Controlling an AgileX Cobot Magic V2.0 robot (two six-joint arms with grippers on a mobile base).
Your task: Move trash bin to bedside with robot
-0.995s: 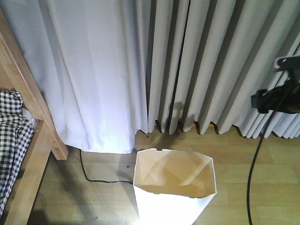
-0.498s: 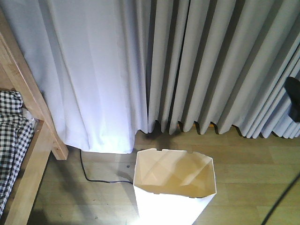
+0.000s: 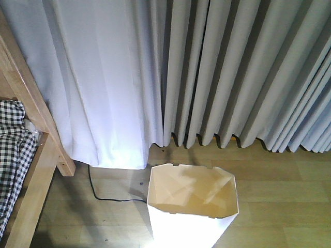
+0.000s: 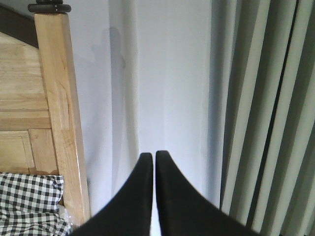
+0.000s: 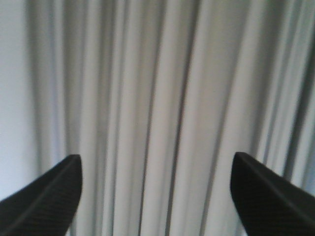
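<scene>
Your left gripper (image 4: 154,160) has smooth, matte black tapered fingers; your right gripper (image 5: 156,164) shows black fingers with a fine dotted texture.

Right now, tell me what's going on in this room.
Nothing is being handled at this moment. The white trash bin stands open and empty on the wooden floor in front of the grey curtains, apart from the wooden bed frame with checked bedding at the left. Neither arm shows in the front view. The left gripper is shut on nothing, facing the curtain beside the bedpost. The right gripper is wide open, facing the curtains.
</scene>
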